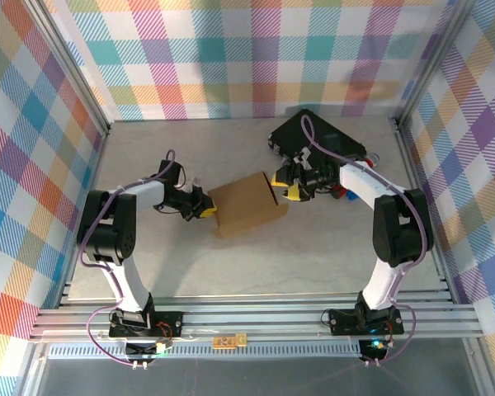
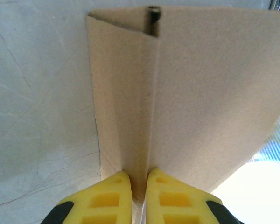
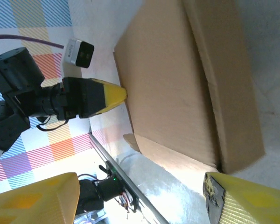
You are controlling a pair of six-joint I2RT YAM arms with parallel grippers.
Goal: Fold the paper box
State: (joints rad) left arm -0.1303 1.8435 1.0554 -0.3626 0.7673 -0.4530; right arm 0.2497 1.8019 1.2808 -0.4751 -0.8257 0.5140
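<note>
Paper box point(image 1: 246, 205) sits mid-tabletop point(image 1: 190, 264), partly folded, with the left gripper point(image 2: 139, 183) jaws pinched on just its thin edge and the right gripper point(image 1: 294, 192) jaws wide beside the opposite side, so any tug could slip off or crease that flap.

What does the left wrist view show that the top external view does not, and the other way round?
Left wrist view: close up, the left gripper pinches a folded edge of the paper box between its yellow fingers. Top view: the right gripper at the box's right side, and a black case behind it. Both: the left gripper's hold on the brown box.
</note>
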